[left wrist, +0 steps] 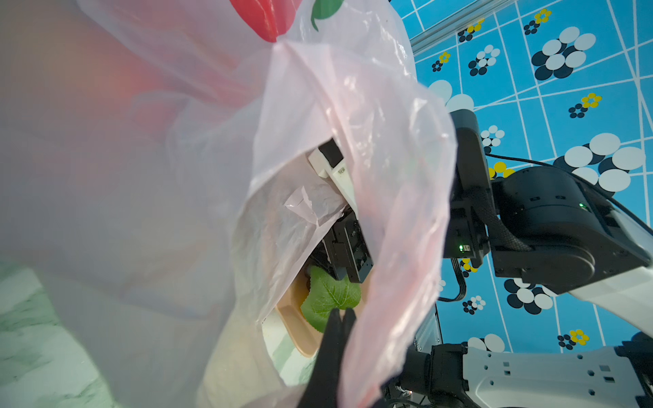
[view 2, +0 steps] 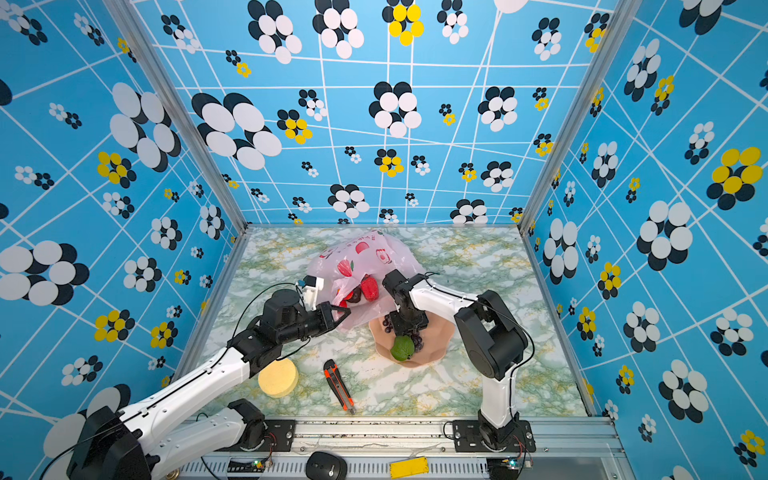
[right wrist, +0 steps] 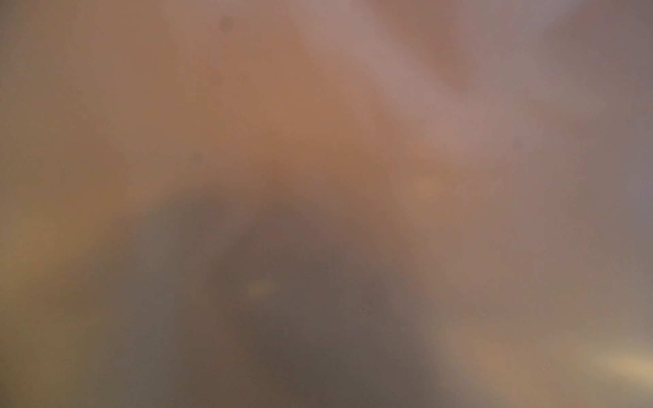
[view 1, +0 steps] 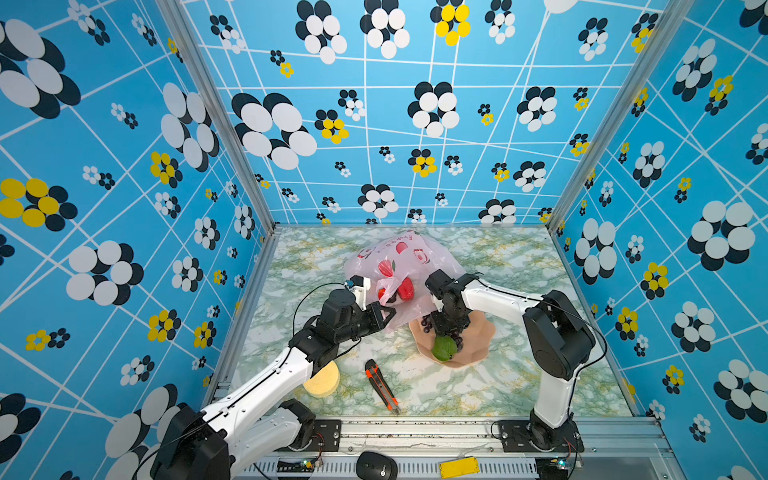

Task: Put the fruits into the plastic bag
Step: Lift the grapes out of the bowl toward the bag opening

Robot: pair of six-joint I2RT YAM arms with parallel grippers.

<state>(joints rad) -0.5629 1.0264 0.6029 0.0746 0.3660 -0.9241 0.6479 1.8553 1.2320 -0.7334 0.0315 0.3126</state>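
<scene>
Fruits: partly bagged.

Both top views: left tool (view 1: 388, 312) is clamped together on the rim of the plastic bag (view 1: 399, 253), holding its mouth up. Two red fruits (view 1: 405, 289) lie inside, just beyond the tool's tips. Right tool (view 1: 448, 332) is down in the bowl (view 1: 478, 338) among the grapes (view 1: 426, 323), with the green leaf (view 1: 444, 348) just beside it. Whether its jaws are apart or together cannot be told.

Left wrist view: fingers (left wrist: 337, 325) are pressed together, bag film is draped around them, and the green leaf is just ahead.

Right wrist view: blur only.

Judgement: grapes with their green leaf remain to be bagged.
</scene>
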